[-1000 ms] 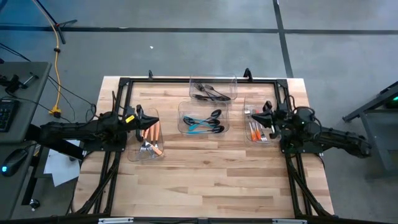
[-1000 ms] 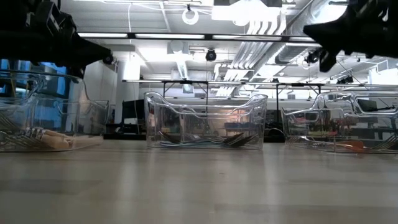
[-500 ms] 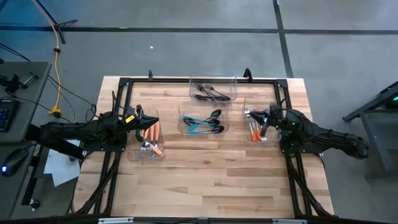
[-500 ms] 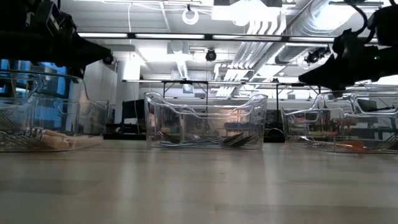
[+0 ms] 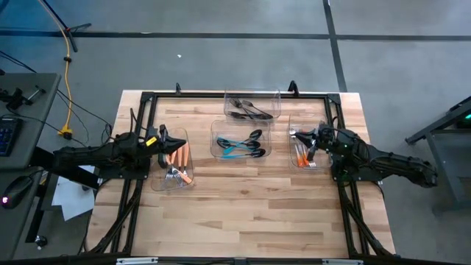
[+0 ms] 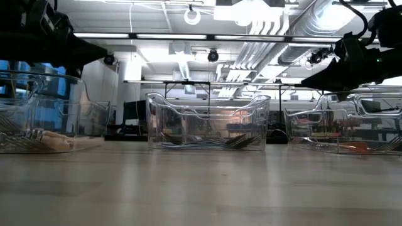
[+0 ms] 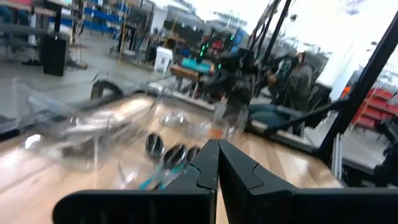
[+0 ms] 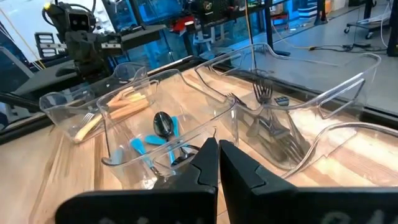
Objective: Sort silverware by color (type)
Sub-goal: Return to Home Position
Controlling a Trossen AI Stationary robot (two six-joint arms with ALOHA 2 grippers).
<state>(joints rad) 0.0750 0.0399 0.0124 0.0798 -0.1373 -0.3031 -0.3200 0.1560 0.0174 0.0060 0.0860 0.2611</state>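
Observation:
The silverware lies sorted in four clear bins on the wooden table. Orange-handled forks [image 5: 177,166] fill the left bin [image 5: 158,179]. Teal spoons [image 5: 237,144] lie in the middle bin [image 5: 215,126], and the right wrist view shows them too [image 8: 163,132]. Black pieces [image 5: 247,110] rest in the far bin, and orange-handled pieces [image 5: 301,156] in the right bin [image 5: 307,165]. My left gripper [image 5: 182,143] hangs shut and level over the left bin, holding nothing. My right gripper [image 5: 294,135] hangs shut over the right bin's left rim, also with nothing in it.
Black frame rails [image 5: 235,95] run around the table's far and side edges. Bare wood [image 5: 243,213] stretches from the bins to the near edge. In the low view the bins' clear walls [image 6: 207,119] stand below both arms.
My right gripper has come down a little and tipped from pointing up-slant to about level, its shut fingertips now reaching toward the table's left over the right bin's rim. The silverware has not moved.

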